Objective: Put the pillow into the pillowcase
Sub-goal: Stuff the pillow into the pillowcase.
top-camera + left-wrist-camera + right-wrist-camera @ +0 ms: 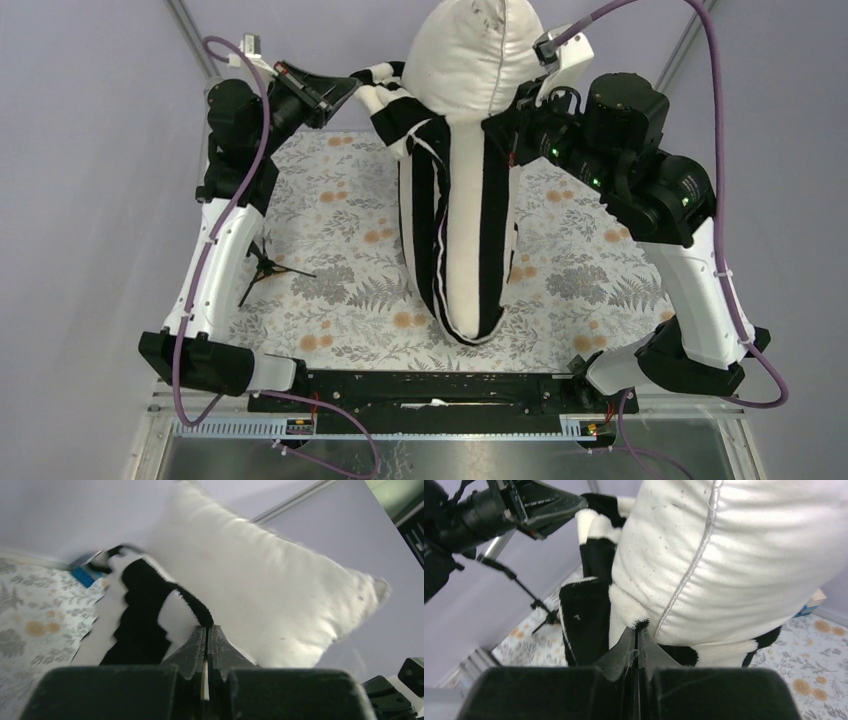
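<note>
Gripping pillowcase (450,230) rim in closed left gripper (206,627) and right gripper (636,630), with pillow (470,60) bulging between the jaws. Risks losing the hem under that weight.

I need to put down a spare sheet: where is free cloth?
Bare floral cloth lies between the pillowcase and the right arm. A small black stand sits at left. Far middle is crowded: left hand and right hand grip the pillowcase.

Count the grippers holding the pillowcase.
2. The left gripper clamps the pillowcase at its left rim; the right gripper clamps its right rim, against the pillow.
</note>
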`<state>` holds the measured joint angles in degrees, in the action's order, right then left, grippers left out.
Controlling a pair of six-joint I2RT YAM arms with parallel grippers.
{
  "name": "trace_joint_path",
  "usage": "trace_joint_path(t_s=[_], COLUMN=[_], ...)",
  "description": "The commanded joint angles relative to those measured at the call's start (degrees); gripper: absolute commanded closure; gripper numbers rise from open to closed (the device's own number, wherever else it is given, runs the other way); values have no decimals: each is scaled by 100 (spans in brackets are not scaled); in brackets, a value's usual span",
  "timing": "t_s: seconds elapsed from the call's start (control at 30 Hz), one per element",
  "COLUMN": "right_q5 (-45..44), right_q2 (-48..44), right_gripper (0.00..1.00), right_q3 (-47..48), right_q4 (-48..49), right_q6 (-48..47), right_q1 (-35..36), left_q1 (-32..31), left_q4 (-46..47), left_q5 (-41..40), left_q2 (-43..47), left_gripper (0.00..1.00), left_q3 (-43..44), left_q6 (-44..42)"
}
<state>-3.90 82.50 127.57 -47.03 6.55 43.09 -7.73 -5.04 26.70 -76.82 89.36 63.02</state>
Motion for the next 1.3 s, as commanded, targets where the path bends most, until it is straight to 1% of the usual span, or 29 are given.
trace_joint_path(t_s=[0.0, 0.07, 0.13, 0.2, 0.23, 0.27, 0.3, 0.33, 0.4, 0.43, 0.47, 0.5, 0.53, 0.57, 0.6, 0.67, 0.73, 0.77, 0.8, 0.83, 0.87, 0.9, 0.93, 1.03, 1.07, 1.1, 1.13, 1.2, 1.27], right_q5=[-834, -688, -657, -1028, -1376, -1742, -2165, -2322, -2598, -2663, -2683, -2652, -2515, -2227, -1989, -1786, -1753, -1767, -1752, -1647, -1617, -1619, -1519, -1397, -1336, -1322, -1376, -1624, -1879], right_q2=[-38, 26, -130, -452, -525, -486, -355, -120, 531, 1001, 1270, 1408, 1376, 1208, 906, 259, -207, -383, -521, -618, -660, -668, -664, -582, -510, -415, -303, 26, 380], right_gripper=[100, 100, 100, 100, 100, 100, 100, 100, 100, 100, 100, 100, 100, 100, 100, 100, 100, 100, 100, 100, 100, 100, 100, 100, 100, 100, 100, 100, 100], right_q3=[297, 209, -417, -1277, -1440, -1304, -874, -292, 1316, 2401, 3047, 3362, 3347, 2969, 2345, 849, -368, -828, -1296, -1659, -1902, -2027, -2108, -2222, -2139, -1998, -1782, -1161, -305], right_q4=[1924, 1810, 1872, 2290, 2467, 2551, 2544, 2479, 2302, 2296, 2341, 2435, 2545, 2708, 2939, 3431, 3580, 3598, 3631, 3656, 3644, 3599, 3559, 3519, 3494, 3476, 3446, 3421, 3414], right_q6=[140, 176, 253, 168, 28, -139, -321, -457, -781, -930, -1016, -1003, -874, -601, -347, -114, -40, -13, -5, -35, -54, -51, -67, -60, -56, -57, -99, -281, -584], right_q1=[55, 52, 58, 51, 50, 27, -20, -95, -129, -134, -128, -128, -134, -125, -122, -124, -123, -125, -123, -125, -125, -123, -120, -124, -123, -120, -119, -124, -181], left_q1=[-474, -484, -476, -475, -475, -487, -515, -581, -756, -836, -882, -914, -960, -995, -1005, -962, -829, -728, -625, -527, -470, -445, -441, -406, -378, -375, -383, -500, -717], left_q4=[632, 758, 677, 592, 596, 604, 632, 673, 771, 960, 1062, 1131, 1104, 1061, 958, 564, 199, 224, 415, 773, 1015, 1106, 1144, 1731, 1765, 1689, 1555, 1359, 929], left_q5=[-175, -374, -550, -655, -684, -659, -587, -523, -509, -535, -520, -453, -404, -389, -371, -401, -515, -555, -533, -489, -433, -369, -294, -42, -6, 64, 190, 407, 395], left_q2=[-439, -736, -1154, -1579, -1732, -1845, -1904, -1898, -1672, -1465, -1367, -1368, -1430, -1549, -1735, -2222, -2835, -3124, -3326, -3399, -3365, -3240, -3040, -2217, -2119, -2161, -2328, -2788, -3326], left_gripper=[100, 100, 100, 100, 100, 100, 100, 100, 100, 100, 100, 100, 100, 100, 100, 100, 100, 100, 100, 100, 100, 100, 100, 100, 100, 100, 100, 100, 100], left_q3=[1038, 1777, 2877, 3898, 4242, 4425, 4410, 4241, 3521, 3004, 2579, 2330, 2243, 2340, 2615, 3709, 5193, 5781, 6102, 6112, 5877, 5512, 5003, 2812, 2398, 2253, 2373, 2935, 3777], left_q6=[-143, -51, -78, -38, 33, 133, 221, 240, 101, 72, 95, 118, 122, 96, 58, -34, 47, 255, 544, 823, 938, 875, 726, 632, 594, 544, 533, 628, 542])
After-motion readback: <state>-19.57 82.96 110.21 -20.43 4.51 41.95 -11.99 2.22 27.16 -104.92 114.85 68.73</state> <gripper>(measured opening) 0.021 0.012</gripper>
